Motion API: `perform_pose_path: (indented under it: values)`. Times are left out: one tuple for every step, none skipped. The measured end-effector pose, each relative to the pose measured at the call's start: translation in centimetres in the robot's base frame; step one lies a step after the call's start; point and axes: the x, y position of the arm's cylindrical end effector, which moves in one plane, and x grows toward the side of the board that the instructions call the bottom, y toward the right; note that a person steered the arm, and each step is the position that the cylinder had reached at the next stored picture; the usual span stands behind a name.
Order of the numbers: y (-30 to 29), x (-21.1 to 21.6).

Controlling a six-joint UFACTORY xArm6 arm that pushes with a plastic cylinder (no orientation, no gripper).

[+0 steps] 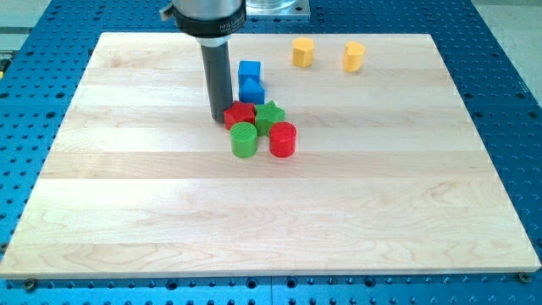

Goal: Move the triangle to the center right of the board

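Blue triangle sits top-centre in the cluster, not yet moved right. My tip just left of it. No jaws fitted.

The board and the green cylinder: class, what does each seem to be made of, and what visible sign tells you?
The board looks like pale wood with a matte finish: grain lines and joined plank strips show. The green cylinder looks like plastic, possibly 3D-printed: saturated colour and fine ridges on its top. My tip rests beside the red block, at the view's left of it.
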Motion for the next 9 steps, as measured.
perform_pose_path:
  values:
    - [-5.6, -1.5]
    - [-0.3, -4.2]
    - [10.7, -4.8]
    - [22.6, -4.5]
    - [19.9, -4.8]
    - [12.4, -5.6]
    - [17.1, -1.5]
    - [23.8, -0.5]
    - [25.4, 0.0]
